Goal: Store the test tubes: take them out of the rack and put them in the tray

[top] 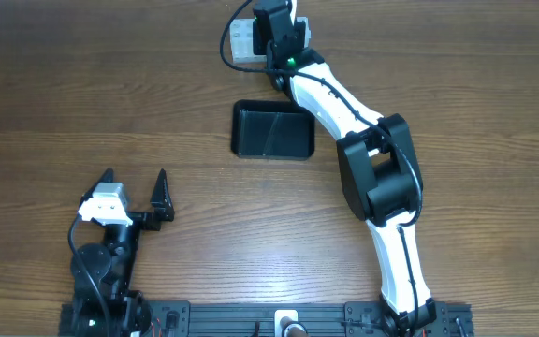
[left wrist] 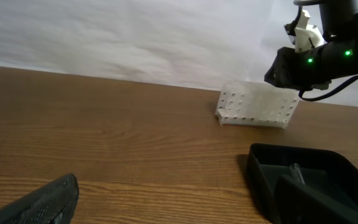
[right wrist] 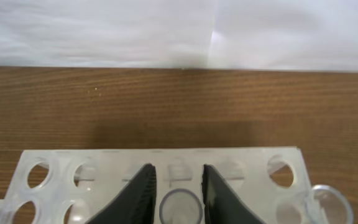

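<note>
Right gripper stands directly above the translucent white plastic test-tube rack. Its two dark fingers are closing on opposite sides of a clear, round-rimmed test tube that sits upright in a rack hole. The tube lies straight between the fingertips. Its long axis is vertical, at an angle to the gripper's line of approach, so the extraction should be a straight upward pull.

A second clear test tube stands upright in a hole toward one end of the rack, well to the side of the fingers and apart from them. The remaining holes around the fingers appear vacant.

The black rectangular plastic tray lies behind the gripper, toward the right arm's base and near the rack. Nothing stands between them. A clear object that may be a tube rests inside the tray.

Left gripper has its fingers spread wide and sits well above the brown wood-grain table, far from both rack and tray. The right arm is therefore much the nearer one.
</note>
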Tool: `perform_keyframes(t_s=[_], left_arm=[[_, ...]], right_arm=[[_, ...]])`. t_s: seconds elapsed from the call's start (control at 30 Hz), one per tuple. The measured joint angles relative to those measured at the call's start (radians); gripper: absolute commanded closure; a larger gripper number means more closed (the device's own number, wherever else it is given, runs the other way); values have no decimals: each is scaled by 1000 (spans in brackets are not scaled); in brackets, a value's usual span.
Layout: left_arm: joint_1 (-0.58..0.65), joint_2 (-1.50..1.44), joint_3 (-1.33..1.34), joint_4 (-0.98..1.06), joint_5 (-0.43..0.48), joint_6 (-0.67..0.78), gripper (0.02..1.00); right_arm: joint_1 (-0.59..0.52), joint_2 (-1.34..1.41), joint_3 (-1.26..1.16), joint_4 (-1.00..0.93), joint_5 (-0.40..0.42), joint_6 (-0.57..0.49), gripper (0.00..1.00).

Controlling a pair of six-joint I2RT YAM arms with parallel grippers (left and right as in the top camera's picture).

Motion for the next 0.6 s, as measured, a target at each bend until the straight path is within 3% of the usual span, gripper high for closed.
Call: perform_keyframes(t_s=[0.6], left_arm=[[0,0,0,0,0,0,18]], right_arm=[[0,-86,0,-49,0,-2,864]])
